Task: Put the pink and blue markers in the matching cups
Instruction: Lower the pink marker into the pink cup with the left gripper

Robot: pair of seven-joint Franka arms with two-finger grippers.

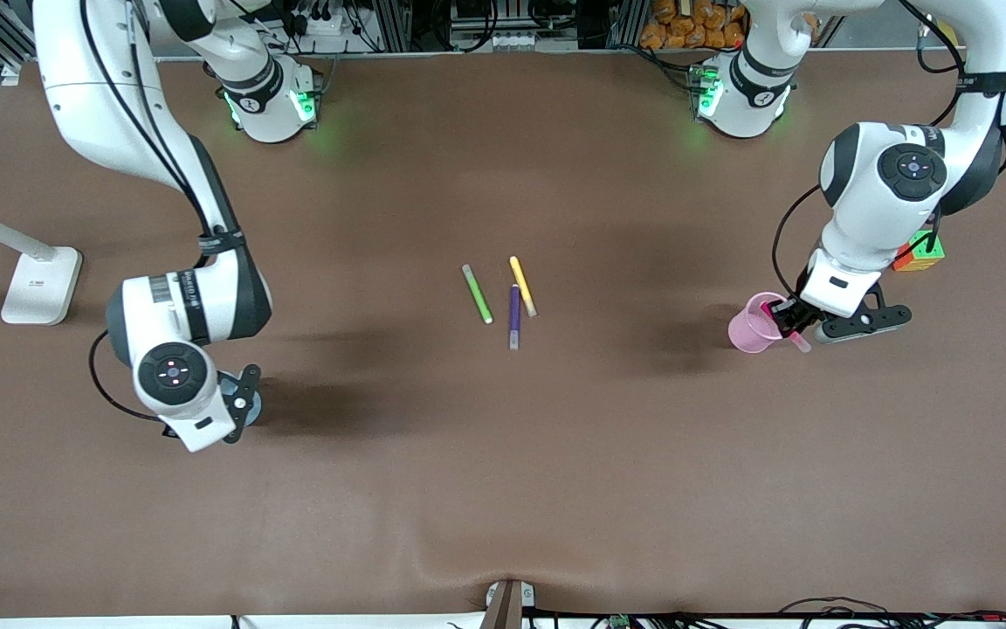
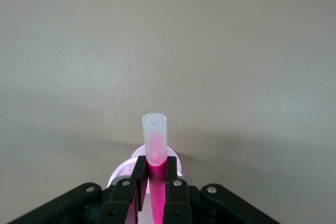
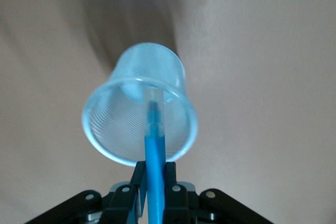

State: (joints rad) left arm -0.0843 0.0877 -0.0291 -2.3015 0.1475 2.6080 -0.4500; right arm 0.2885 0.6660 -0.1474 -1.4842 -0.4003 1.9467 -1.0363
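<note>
Brown counter (image 1: 503, 489), front view: the left tool (image 1: 793, 319) holds the pink marker (image 1: 798, 339) at the pink cup (image 1: 754, 323), toward the left arm's end from the loose markers (image 1: 513, 307); the right tool (image 1: 237, 404) hangs over the right arm's end.

Left wrist view: fingers clamp the marker, cup rim (image 2: 123, 169) barely showing; a tilted release could tip the cup.

Right wrist view: the blue marker (image 3: 154, 161), clamped, points into the blue cup (image 3: 140, 114); an off-centre descent could catch the rim.

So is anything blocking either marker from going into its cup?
Nothing visible. The right hand holds the blue marker with its tip already inside the blue cup. The left hand holds the pink marker directly over the pink cup.
</note>
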